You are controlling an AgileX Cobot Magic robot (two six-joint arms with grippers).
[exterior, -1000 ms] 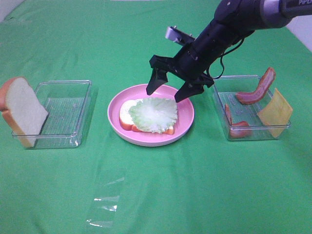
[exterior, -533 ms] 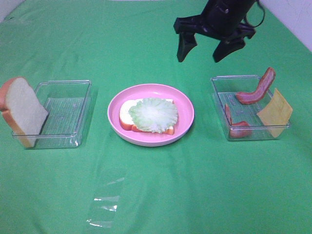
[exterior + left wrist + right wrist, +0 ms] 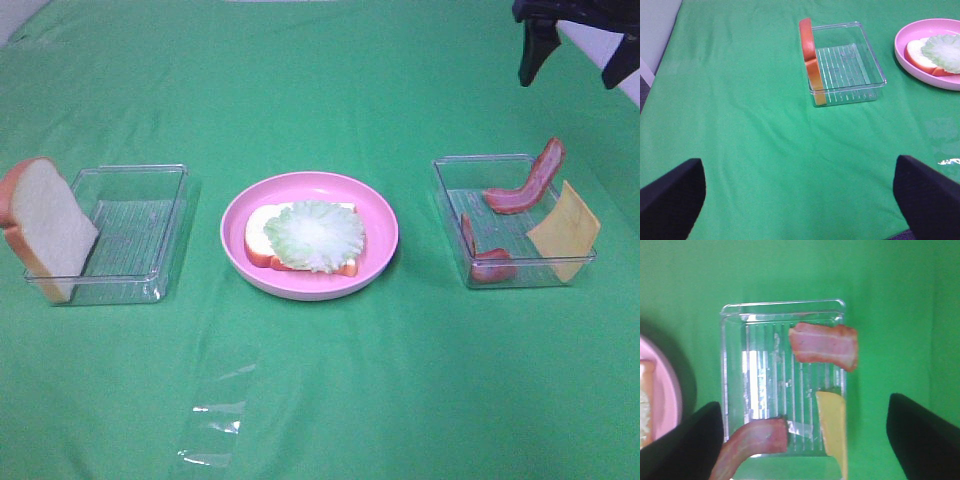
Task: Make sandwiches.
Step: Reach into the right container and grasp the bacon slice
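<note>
Right tool wide, empty, high over tray | step: fetching bacon | next: lower, pinch it

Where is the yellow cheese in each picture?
Exterior high: the cheese leans on the front right corner of the tray on the right, sticking out over its rim.
Left wrist: not in it.
Right wrist: the cheese stands against the tray wall, near the curved bacon strip.
Shared landmark: the pink plate, in all three.
</note>
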